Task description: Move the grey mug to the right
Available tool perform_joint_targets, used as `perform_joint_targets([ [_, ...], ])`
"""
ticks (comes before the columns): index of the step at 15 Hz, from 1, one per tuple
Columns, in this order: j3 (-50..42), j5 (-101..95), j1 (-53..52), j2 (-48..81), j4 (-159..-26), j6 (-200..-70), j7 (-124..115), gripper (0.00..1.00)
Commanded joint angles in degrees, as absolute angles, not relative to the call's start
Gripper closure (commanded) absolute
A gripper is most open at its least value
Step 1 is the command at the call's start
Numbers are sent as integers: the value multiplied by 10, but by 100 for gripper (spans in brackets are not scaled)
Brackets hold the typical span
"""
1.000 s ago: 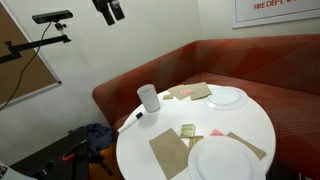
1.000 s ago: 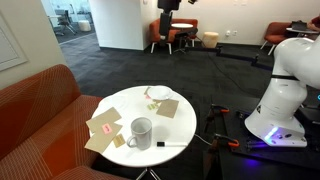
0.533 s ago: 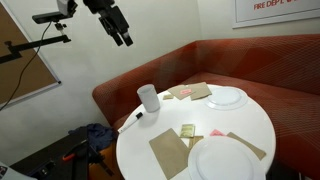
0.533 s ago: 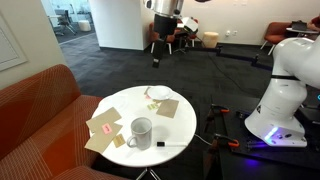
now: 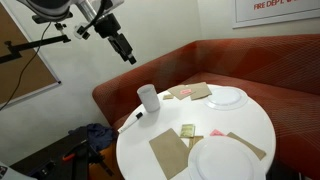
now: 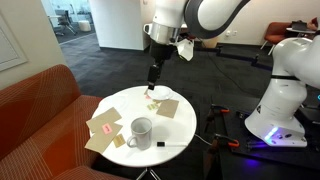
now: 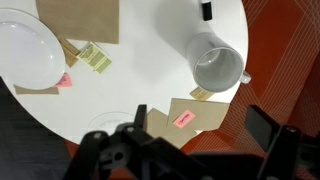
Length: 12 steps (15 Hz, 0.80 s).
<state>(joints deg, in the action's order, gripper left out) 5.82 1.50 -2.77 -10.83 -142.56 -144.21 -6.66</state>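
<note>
1 grey mug [image 5: 148, 97], 2 wht plates [image 5: 226, 97]

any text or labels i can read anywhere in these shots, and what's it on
"FIRE DEPT." in red letters on the white wall sign; the rest is cut off.
Pink tag: marks too small to read.
Green packet: print blurred, unreadable.
Mug: no text visible.

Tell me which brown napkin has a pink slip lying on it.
The smaller napkin right beside the mug: a pink slip lies on it. The larger napkin, farther from the mug, shows none.
</note>
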Motion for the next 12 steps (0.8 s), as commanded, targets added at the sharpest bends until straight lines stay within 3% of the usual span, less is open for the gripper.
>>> perform_joint_targets([
  [1, 68, -7, -30, -55, -1422, -1489, -109, 0],
  [12, 60, -10, -54, 109, -1357, -1564, -125, 0],
])
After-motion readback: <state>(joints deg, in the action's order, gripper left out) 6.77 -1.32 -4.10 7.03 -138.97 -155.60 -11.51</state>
